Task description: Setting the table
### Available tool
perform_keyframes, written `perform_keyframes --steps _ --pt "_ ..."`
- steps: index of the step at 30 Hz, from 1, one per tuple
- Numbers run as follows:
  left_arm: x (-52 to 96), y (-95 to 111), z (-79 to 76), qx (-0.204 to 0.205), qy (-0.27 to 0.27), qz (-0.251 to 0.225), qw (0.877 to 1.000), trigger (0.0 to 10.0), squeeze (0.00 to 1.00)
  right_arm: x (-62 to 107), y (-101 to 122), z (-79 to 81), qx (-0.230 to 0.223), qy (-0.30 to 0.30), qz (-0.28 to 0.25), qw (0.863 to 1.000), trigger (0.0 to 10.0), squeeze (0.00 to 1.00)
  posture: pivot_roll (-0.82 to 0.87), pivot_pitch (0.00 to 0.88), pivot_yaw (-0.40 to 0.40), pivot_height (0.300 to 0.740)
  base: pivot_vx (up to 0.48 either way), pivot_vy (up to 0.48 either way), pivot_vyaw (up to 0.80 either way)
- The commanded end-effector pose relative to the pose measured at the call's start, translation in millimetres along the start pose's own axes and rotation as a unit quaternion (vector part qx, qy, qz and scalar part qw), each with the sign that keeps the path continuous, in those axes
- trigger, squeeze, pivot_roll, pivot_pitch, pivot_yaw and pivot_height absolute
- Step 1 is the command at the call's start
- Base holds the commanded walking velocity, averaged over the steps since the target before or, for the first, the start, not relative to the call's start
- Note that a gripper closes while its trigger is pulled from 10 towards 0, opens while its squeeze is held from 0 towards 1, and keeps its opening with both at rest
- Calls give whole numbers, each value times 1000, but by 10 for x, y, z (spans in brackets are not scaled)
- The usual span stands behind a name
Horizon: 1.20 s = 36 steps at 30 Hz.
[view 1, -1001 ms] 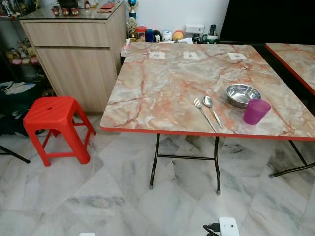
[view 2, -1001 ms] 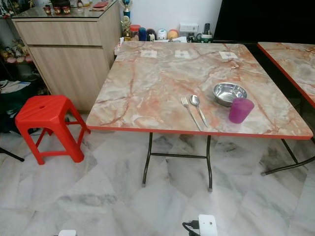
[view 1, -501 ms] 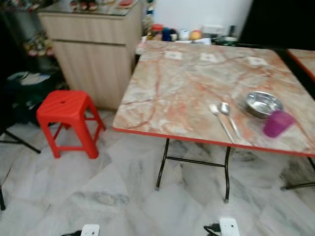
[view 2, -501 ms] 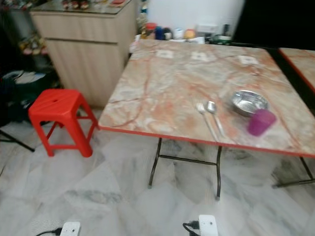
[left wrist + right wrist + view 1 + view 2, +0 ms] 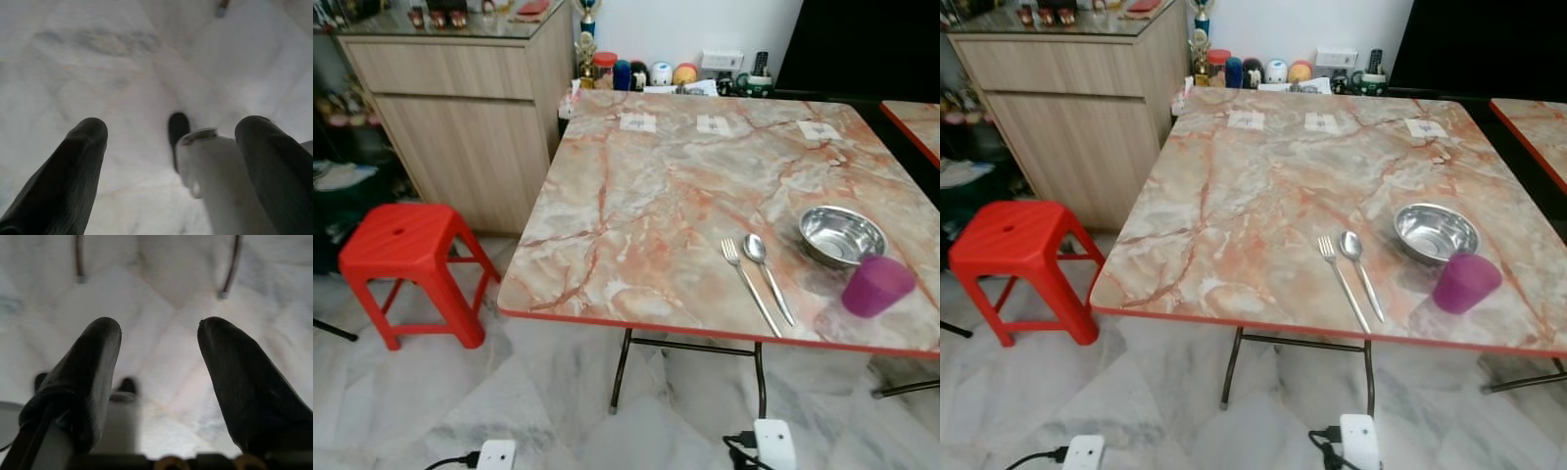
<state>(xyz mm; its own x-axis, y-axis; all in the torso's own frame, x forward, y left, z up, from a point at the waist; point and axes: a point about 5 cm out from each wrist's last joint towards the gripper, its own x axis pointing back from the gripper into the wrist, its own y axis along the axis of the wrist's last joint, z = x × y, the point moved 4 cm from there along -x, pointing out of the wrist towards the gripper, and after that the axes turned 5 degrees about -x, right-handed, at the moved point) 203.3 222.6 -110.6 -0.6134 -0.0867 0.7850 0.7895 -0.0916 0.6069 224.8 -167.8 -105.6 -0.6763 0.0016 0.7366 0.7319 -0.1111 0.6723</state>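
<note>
Four pieces of tableware sat on the marble-patterned counter (image 5: 636, 215) when I checked the head cameras, all grouped toward its near right corner. The fork (image 5: 749, 285) and spoon (image 5: 768, 275) lay side by side, almost touching, handles pointing toward the near edge. Just to their right stood the steel bowl (image 5: 841, 235), upright, and nearer the edge, just beside the bowl, the purple cup (image 5: 876, 285). Three small white labels (image 5: 714, 124) were stuck in a row along the counter's far edge. Past that far edge I saw a cluster of small jars and ornaments (image 5: 636, 74) against the wall.

To the left of the counter, a red plastic stool (image 5: 406, 254) stood on the marble floor (image 5: 548, 411), with a wooden cabinet (image 5: 465, 108) behind it. A second counter (image 5: 913, 122) of the same pattern showed at the far right.

Both arms hung low in front of the near edge. In the wrist view, the left end effector (image 5: 171, 147) had its fingers (image 5: 73, 176) spread apart, pointing down at the floor and gripping nothing. The right end effector (image 5: 159, 362) was likewise spread, over bare floor tiles with the counter's dark metal legs (image 5: 230, 269) beyond it.
</note>
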Motion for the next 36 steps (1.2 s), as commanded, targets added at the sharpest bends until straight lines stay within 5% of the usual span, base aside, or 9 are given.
perform_keyframes --steps 1,14,20,27,36 --pt "40 -189 -34 9 -5 22 1000 10000 0 16 -14 -79 2 -4 -3 1000 10000 0 -14 82 -15 740 0 0 0" --pt "78 -313 -43 12 -7 30 999 10000 0 53 192 -56 -26 13 -93 995 10000 0 -21 81 -35 740 0 0 0" --pt "77 -320 -74 9 -10 32 999 10000 0 61 238 -52 25 14 -106 994 10000 0 -36 81 -43 740 0 0 0" --pt "76 -321 -105 5 -13 32 999 10000 0 57 212 -66 31 7 -98 995 10000 0 -39 80 -46 740 0 0 0" --pt "75 -326 -132 -3 -18 34 999 10000 0 69 197 -82 -23 -3 -105 994 10000 0 -51 67 -42 740 0 0 0"
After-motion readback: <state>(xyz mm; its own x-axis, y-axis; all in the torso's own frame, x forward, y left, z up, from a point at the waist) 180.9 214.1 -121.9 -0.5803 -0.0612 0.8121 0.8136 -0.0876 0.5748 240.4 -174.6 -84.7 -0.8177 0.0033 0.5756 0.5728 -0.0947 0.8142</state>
